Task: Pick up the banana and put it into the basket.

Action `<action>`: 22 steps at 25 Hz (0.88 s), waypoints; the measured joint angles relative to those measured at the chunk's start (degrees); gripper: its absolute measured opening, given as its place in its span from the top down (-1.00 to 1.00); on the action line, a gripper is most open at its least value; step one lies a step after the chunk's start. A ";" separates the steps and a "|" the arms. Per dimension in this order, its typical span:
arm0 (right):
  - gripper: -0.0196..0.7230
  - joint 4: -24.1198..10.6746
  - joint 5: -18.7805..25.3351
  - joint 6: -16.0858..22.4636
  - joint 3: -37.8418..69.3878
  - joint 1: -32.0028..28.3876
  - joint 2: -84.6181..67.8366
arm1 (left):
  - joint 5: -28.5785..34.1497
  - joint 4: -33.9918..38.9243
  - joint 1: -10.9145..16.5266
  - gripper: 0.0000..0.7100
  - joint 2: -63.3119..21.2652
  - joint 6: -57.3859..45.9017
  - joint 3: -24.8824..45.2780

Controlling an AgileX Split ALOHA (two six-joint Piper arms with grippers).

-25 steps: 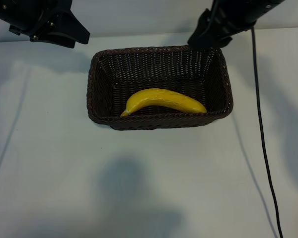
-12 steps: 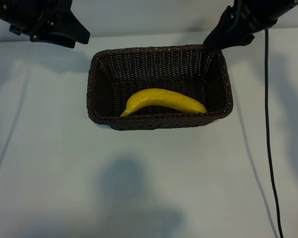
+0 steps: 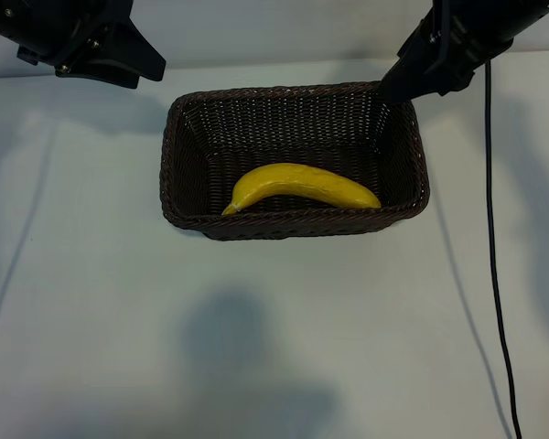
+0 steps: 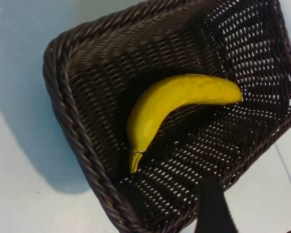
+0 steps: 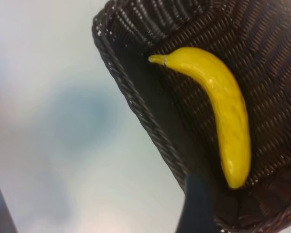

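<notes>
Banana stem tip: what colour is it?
Pale yellowish, duller than the curved bright yellow banana body; clearest in the left wrist view.

Besides the basket with the banana and my grippers, all I'm seeing from here is a plain white matte tabletop (image 3: 284,320) filling much of the view; soft grey shadows sit on it, one big blob near the front edge; a thin black cable (image 3: 490,274) trails down the right side.
</notes>
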 joint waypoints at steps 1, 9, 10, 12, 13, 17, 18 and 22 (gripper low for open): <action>-0.46 -0.19 0.02 -0.01 0.00 0.00 0.00 | 0.00 0.00 0.00 -0.28 0.00 0.00 0.00; -0.46 -0.25 0.06 -0.20 0.00 0.00 0.00 | 0.00 0.00 0.00 -0.28 0.00 0.00 0.00; -0.46 -0.29 0.06 -0.20 0.00 0.00 0.00 | 0.00 0.00 0.00 -0.28 0.00 0.06 0.00; -0.46 -0.31 0.06 -0.20 0.00 0.00 0.00 | 0.00 0.00 0.00 -0.28 0.00 0.06 0.00; -0.46 -0.36 0.06 -0.20 0.00 0.00 0.00 | 0.00 0.00 0.00 -0.28 0.00 0.06 0.00; -0.46 -0.67 0.06 -0.20 0.00 0.00 0.00 | 0.00 0.00 0.00 -0.28 0.00 0.06 0.00; -0.46 -0.96 0.06 -0.20 0.00 0.00 0.00 | 0.00 0.00 0.00 -0.28 0.00 0.06 0.00; -0.46 -1.57 0.06 -0.09 0.00 0.00 0.00 | 0.00 0.00 0.00 -0.28 0.00 0.06 0.00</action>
